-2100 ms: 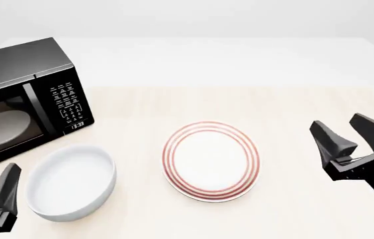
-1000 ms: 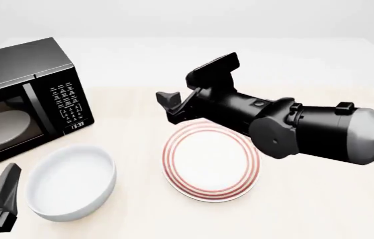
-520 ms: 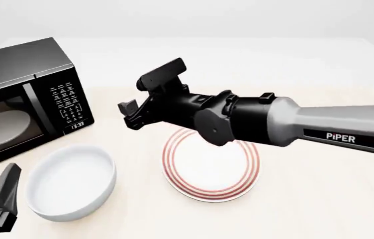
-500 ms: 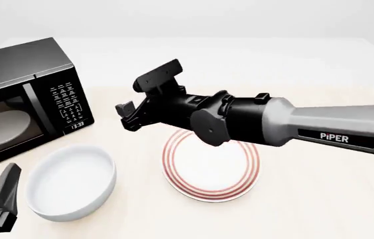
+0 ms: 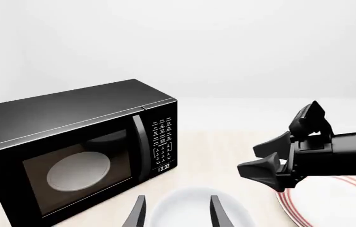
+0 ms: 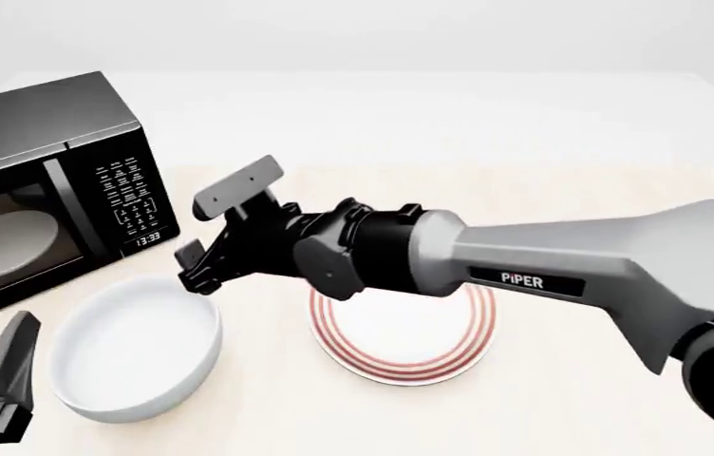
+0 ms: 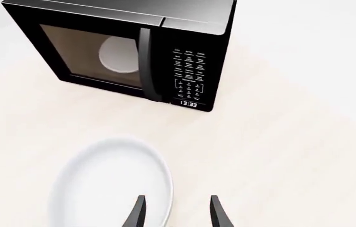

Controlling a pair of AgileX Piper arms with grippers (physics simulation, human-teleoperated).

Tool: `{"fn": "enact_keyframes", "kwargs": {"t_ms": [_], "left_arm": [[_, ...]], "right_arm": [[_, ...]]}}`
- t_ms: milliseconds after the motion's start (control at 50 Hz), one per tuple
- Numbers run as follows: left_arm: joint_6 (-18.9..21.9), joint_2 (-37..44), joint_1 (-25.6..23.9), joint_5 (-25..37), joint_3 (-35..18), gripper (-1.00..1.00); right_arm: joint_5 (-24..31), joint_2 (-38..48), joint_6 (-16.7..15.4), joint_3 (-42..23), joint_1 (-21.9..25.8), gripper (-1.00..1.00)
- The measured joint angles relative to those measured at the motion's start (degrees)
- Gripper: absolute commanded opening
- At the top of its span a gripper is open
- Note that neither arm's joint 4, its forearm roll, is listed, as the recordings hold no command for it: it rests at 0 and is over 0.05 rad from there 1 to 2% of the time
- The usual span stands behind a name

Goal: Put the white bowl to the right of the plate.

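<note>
Right tool (image 6: 212,242), jaws apart, now swung across red-ringed flat white plate (image 6: 403,356) to rim of glossy white deep bowl (image 6: 137,347); grasp judged next. Left tool (image 5: 175,213) parked apart, unmoved.

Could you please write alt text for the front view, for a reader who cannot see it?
The right gripper, open, reaches over the red-ringed flat plate to the rim of the plain white deep bowl. A black microwave stands at the far left.
</note>
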Motion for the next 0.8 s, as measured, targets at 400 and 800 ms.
{"fn": "enact_keyframes", "kwargs": {"t_ms": [400, 800], "left_arm": [[0.0, 0.0, 0.0, 0.0, 0.0, 1.0], [0.0, 0.0, 0.0, 0.0, 0.0, 1.0]], "right_arm": [[0.3, 3.3, 4.5, -0.3, 0.4, 1.0], [0.6, 6.4, 6.2, -1.1, -0.4, 1.0]]}}
